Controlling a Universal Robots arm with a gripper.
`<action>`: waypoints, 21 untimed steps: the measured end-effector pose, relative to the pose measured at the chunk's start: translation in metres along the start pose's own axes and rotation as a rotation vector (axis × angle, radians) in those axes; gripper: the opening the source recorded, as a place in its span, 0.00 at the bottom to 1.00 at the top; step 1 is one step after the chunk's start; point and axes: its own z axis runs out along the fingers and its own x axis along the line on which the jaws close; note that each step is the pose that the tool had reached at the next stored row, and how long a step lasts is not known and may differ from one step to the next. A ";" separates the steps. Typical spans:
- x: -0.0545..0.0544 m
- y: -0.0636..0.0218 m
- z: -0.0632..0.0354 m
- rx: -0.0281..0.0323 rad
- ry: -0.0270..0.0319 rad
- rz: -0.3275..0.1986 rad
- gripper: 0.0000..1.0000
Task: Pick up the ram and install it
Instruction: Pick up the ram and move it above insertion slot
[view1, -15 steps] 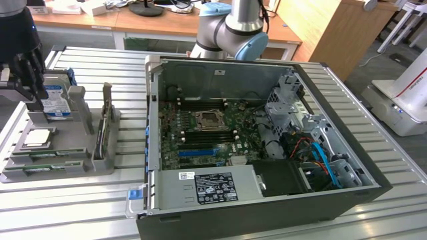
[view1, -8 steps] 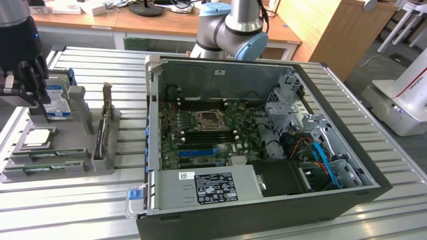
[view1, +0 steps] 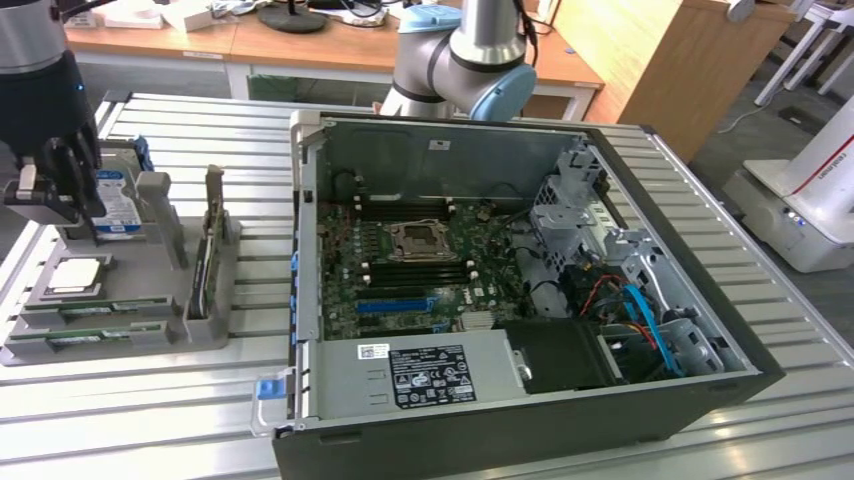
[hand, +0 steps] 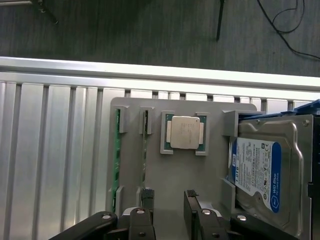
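Opened on its side, a black computer case (view1: 507, 440) takes up the near end of a slatted metal counter (view1: 134, 420), its green main board (view1: 387, 290) facing up and the square processor socket (view1: 420, 240) bare at the centre. Long dark slots run just beside the socket on both sides. A silver power unit (view1: 414, 375) with a black label sits along the case's near wall, and blue cables (view1: 647, 310) loop through the corner towards the exterior view's right. Behind the case rises the grey and pale-blue robot arm (view1: 467, 60).

On the exterior view's left, apart from the case, a grey parts holder (view1: 134, 325) lies flat on the counter. At its far end a hard drive (view1: 118, 205) with a blue-and-white label stands in a cradle. The black hand (view1: 60, 205) hangs above the holder close to the drive, fingers spread wide and holding nothing.

A square silver chip (hand: 184, 132) rests in its own pocket in the middle of the holder. Beside it, two ram strips (hand: 145, 145) stand on edge in parallel slots, side by side, at the holder's end away from the drive. In the wrist view, one finger lines up with the strip nearer the chip; whether it touches cannot be told.
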 end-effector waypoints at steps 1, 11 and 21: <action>0.000 -0.0001 0.0017 0.0000 0.0000 0.000 0.37; 0.000 -0.0009 0.0197 0.0001 0.0000 0.000 0.37; 0.000 -0.0016 0.0367 0.0001 -0.0001 0.000 0.37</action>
